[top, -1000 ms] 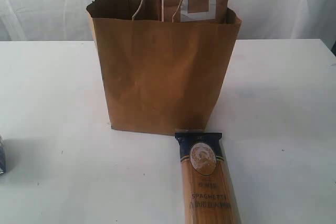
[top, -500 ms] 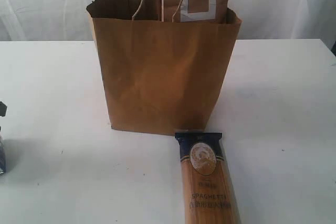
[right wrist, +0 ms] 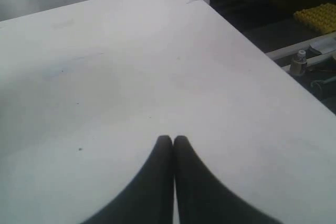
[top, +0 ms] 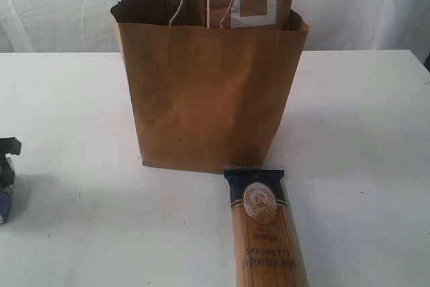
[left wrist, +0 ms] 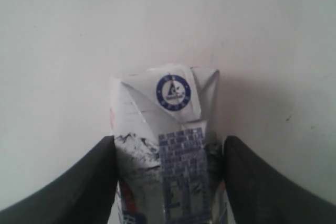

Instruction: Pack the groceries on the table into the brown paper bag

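On the spaghetti packet [top: 264, 233]: "SPAGHETTI" in dark capitals below a gold oval crest [top: 258, 201]; smaller lines unreadable. On the small blue-white carton [left wrist: 157, 150]: round blue emblem [left wrist: 172, 92] with a triangle; blue print block too blurred to read.

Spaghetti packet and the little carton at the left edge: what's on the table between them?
Nothing: in the exterior view only bare white tabletop stretches between the spaghetti packet and the small blue-white carton.
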